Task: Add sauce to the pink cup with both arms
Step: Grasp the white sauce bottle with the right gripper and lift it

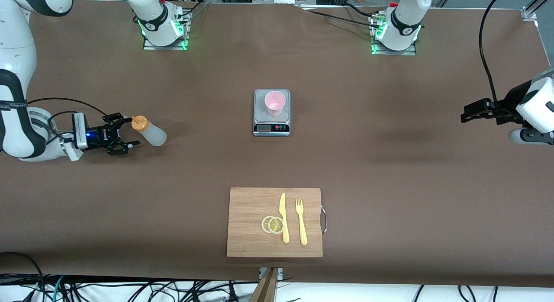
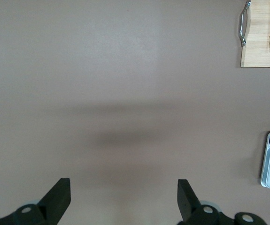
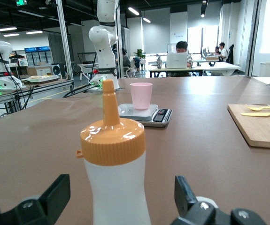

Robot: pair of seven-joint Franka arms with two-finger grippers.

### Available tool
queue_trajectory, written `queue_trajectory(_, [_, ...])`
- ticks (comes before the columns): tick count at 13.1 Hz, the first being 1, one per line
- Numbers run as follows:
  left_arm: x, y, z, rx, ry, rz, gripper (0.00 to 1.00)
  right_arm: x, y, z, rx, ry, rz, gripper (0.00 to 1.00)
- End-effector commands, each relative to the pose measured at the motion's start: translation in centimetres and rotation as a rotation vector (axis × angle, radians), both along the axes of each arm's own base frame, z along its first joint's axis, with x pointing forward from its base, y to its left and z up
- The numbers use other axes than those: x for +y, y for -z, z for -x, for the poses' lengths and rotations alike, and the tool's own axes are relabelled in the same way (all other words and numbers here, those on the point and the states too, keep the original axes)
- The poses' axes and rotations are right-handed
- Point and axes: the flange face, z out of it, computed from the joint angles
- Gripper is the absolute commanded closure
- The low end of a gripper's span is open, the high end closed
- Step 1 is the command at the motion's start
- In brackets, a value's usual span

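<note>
Toward the right arm's end of the table, the sauce bottle (image 1: 149, 131) stands upright on the brown cloth, its long axis vertical and its orange nozzle (image 3: 109, 101) pointing straight up; the tilt it seems to have in the front view looks like a matter of camera angle. The right gripper (image 1: 123, 136) is level with it, fingers spread wide to either side of the cap and holding nothing. The bottle is tall and light, so I judge that a finger meeting it off-centre, or a grip high on the cap, could tip it or push it away. The pink cup (image 1: 275, 103) sits on the scale (image 1: 271, 128), well apart at mid-table. The left gripper (image 2: 123, 201) waits wide open and empty over bare cloth at its own end.
</note>
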Motion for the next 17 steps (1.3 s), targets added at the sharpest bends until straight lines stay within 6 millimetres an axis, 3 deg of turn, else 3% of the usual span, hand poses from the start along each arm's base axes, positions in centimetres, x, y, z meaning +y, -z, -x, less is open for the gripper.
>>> queue_trajectory(1, [0.1, -0.4, -0.1, -0.003, 0.025, -0.015, 0.0, 0.7, 1.5, 0.3, -0.008, -0.005, -0.059, 0.01])
queue_trajectory(3, [0.0, -0.3, -0.2, -0.002, 0.023, -0.014, 0.0, 1.9, 2.1, 0.3, 0.001, -0.022, -0.081, 0.02])
queue_trajectory(5, [0.0, -0.1, -0.3, 0.001, 0.025, -0.012, 0.0, 2.9, 2.9, 0.5, -0.008, -0.037, -0.111, 0.13])
queue_trajectory(6, [-0.1, -0.1, -0.3, 0.001, 0.026, -0.014, 0.0, 3.0, 3.0, 0.6, -0.012, -0.041, -0.114, 0.26])
queue_trajectory(8, [-0.4, -0.1, -0.3, 0.001, 0.029, -0.015, 0.0, 3.2, 3.1, 0.6, -0.01, -0.045, -0.113, 0.64])
queue_trajectory(10, [-0.3, -0.1, -0.4, 0.0, 0.029, -0.015, 0.0, 3.7, 3.0, 0.5, -0.005, -0.055, -0.119, 0.82])
queue_trajectory(14, [-0.1, -0.1, -0.4, 0.0, 0.028, -0.015, 0.0, 6.4, 1.9, 0.1, 0.068, -0.105, -0.122, 0.82])
queue_trajectory(17, [-0.2, 0.1, -0.5, 0.0, 0.028, -0.015, 0.0, 8.9, -1.9, -1.5, 0.126, -0.131, -0.068, 0.82])
